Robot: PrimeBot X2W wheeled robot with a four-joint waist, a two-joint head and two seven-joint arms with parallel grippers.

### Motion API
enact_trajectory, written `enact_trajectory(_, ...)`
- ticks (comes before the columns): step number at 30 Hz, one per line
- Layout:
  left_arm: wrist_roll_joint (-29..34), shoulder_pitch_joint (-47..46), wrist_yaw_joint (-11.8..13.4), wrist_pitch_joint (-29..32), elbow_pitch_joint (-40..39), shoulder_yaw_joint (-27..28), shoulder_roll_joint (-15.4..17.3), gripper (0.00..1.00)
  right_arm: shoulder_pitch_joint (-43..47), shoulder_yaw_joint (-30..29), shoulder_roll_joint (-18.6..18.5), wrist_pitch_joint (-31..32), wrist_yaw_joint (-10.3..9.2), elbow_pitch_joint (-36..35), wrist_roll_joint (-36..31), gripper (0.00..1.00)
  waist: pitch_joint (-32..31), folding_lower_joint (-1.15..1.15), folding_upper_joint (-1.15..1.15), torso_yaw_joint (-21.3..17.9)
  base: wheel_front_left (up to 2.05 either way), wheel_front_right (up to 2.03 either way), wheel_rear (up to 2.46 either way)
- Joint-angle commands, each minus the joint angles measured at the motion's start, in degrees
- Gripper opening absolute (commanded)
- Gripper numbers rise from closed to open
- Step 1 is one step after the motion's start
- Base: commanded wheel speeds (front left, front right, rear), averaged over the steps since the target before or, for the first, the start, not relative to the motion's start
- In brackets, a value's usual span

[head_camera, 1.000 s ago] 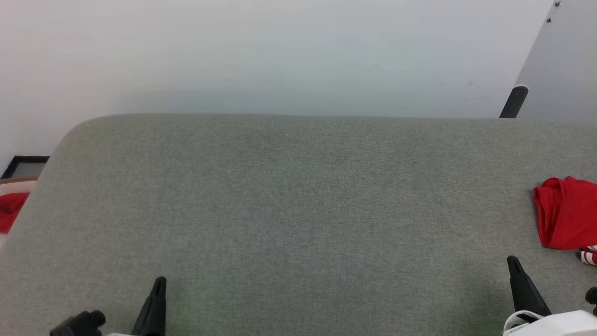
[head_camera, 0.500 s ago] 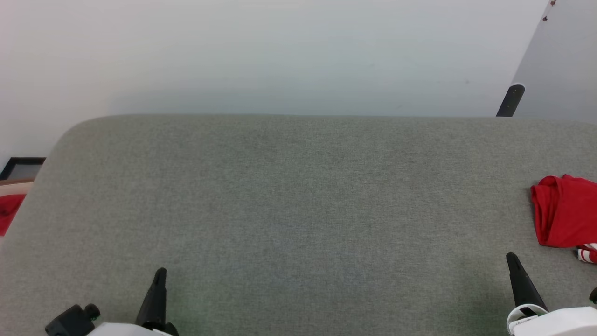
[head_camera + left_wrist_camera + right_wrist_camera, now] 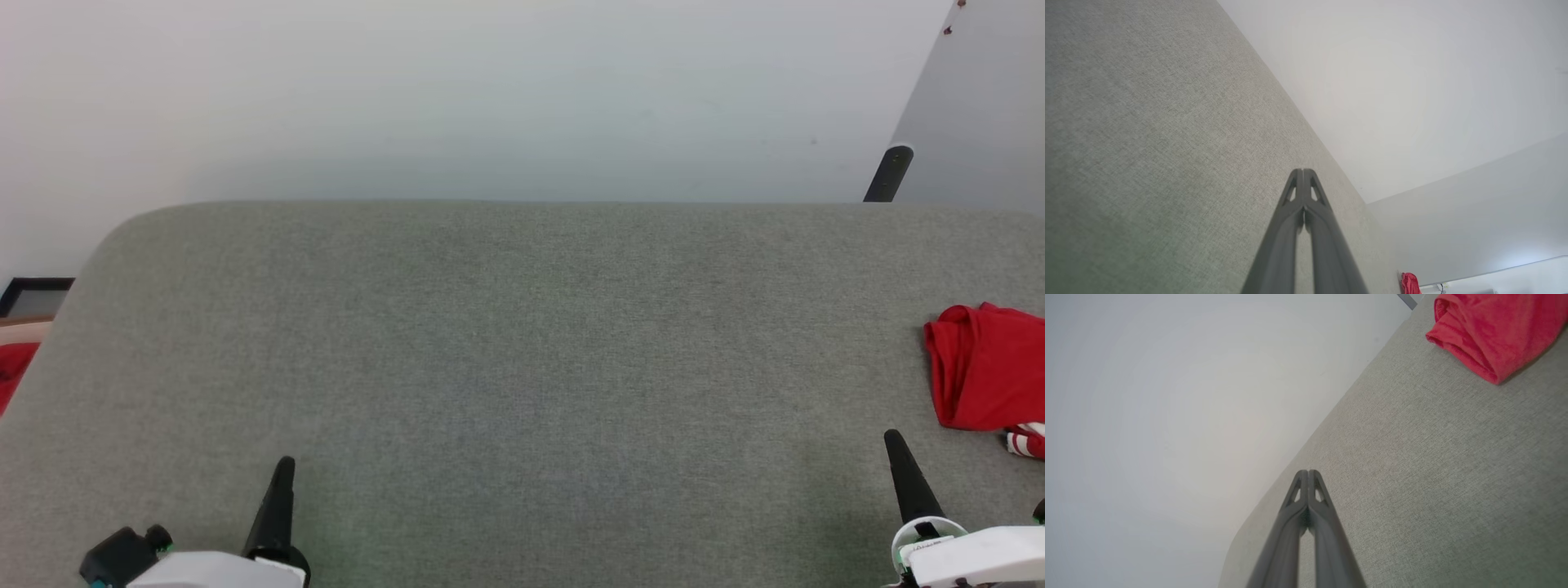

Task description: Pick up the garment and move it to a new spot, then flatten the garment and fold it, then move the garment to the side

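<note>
The garment [image 3: 988, 371] lies bunched as a red heap at the right edge of the grey felt table [image 3: 522, 343], with a bit of red-and-white striped trim [image 3: 1027, 442] at its near side. The right wrist view has the garment [image 3: 1494, 330] at its upper right, and in the left wrist view the garment [image 3: 1410, 283] is a small red patch far off. My left gripper [image 3: 284, 467] hangs at the lower left, shut and empty, its tips together [image 3: 1303, 171]. Low on the right, my right gripper [image 3: 892, 439] is shut and empty [image 3: 1308, 472], short of the garment.
A pale wall rises behind the table. A dark post [image 3: 888, 173] and a grey panel [image 3: 980, 106] stand at the back right. Off the table's left edge are a red item [image 3: 10, 367] and a dark frame [image 3: 37, 292].
The head view has drifted a little. Both grippers have risen slightly in the picture, with more of the white wrists showing. The garment has not been touched.
</note>
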Motion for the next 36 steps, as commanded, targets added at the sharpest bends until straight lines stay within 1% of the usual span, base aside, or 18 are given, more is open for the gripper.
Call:
enact_trajectory(1, -1.4, -1.3, -0.5, 0.4, -0.4, 0.5, 0.0, 0.00, -1.2, -0.2, 0.0, 0.2, 0.01, -0.2, 1.8, 0.00, 0.0, 0.00, 0.00, 0.0, 0.00, 0.00, 0.00)
enact_trajectory(15, -8.4, -2.8, -0.7, 2.5, 0.4, 1.6, -1.2, 0.00, -2.5, -0.6, 0.4, 1.2, 0.02, 1.0, 9.2, 0.00, 0.1, 0.00, 0.00, -0.5, 0.00, 0.00, 0.00)
enact_trajectory(16, -10.3, -3.3, -0.8, 3.0, 0.6, 1.9, -1.6, 0.00, -2.8, -0.7, 0.5, 1.6, 0.02, 1.4, 11.2, 0.00, 0.1, 0.00, 0.00, -0.6, 0.00, 0.00, 0.00)
enact_trajectory(36, -18.6, -5.0, -1.1, 5.6, 1.5, 3.3, -3.1, 0.00, -4.1, -1.0, 0.9, 2.7, 0.01, 2.9, 20.0, 0.00, 0.2, 0.00, 0.00, -1.3, 0.00, 0.00, 0.00)
